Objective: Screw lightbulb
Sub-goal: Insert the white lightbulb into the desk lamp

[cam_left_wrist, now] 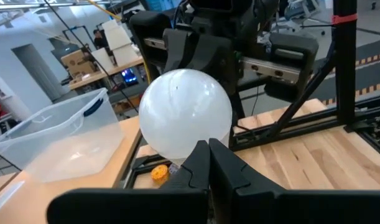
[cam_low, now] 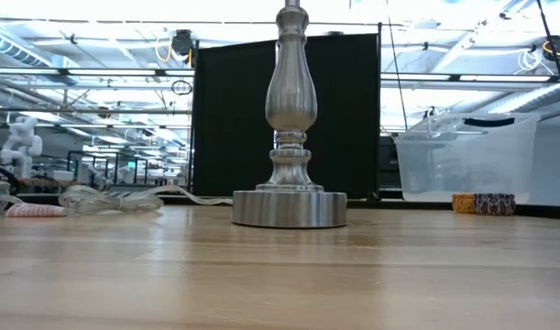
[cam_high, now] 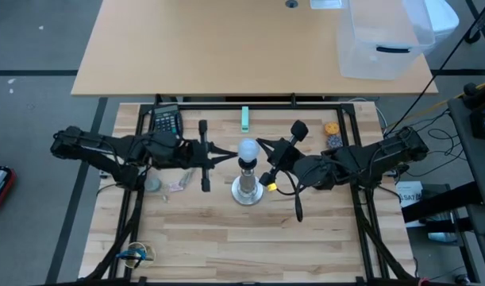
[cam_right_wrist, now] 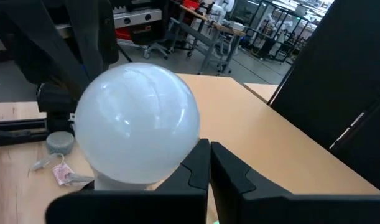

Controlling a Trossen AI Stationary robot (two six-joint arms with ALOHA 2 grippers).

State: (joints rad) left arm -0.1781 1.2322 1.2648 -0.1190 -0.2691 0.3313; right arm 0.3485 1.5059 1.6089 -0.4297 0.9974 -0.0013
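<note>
Wooden table [cam_high: 226, 230], lightbulb [cam_high: 248, 148] between left jaws [cam_high: 226, 154] and right jaws [cam_high: 262, 143], both closed, empty.

no readable text, labels or numbers anywhere

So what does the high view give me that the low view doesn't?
Only the high view shows the lightbulb on top of the lamp stand, with the left gripper and the right gripper reaching in at it from either side. It also shows the calculator and the green block.

Only the low view shows the stand's side profile and the black screen behind it; the bulb and both arms are out of frame there.

Both show the stand, the clear bin and the wooden table.
</note>
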